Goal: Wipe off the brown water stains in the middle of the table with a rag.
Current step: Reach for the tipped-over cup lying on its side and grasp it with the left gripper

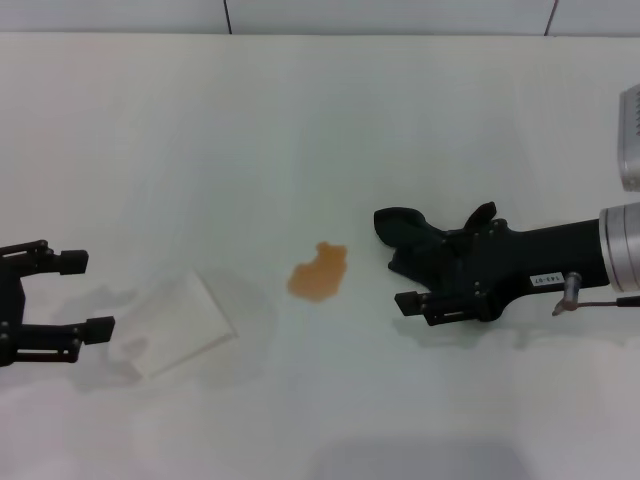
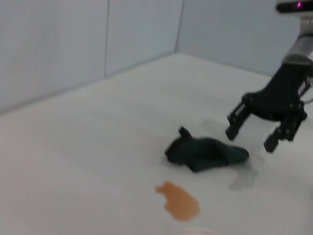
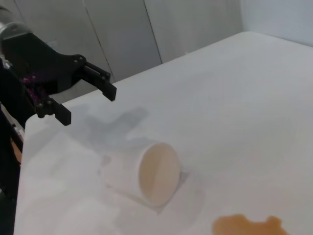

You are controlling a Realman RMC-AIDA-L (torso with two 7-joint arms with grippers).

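You haven't wiped anything yet: the glossy orange-brown puddle (image 1: 319,272) sits untouched on the white counter (image 1: 300,120), your right claw (image 2: 266,128) hangs spread above the lumpy black rag (image 2: 205,153), left claw (image 1: 85,294) in motion, apart.

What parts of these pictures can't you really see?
- Most of the rag in the head view: the right gripper covers it.
- Whether the right gripper touches the rag: the left wrist view shows it only close above.
- The brown water stains' lower part in the right wrist view: cut by the edge.
- The cup's far end in that view: it faces away.
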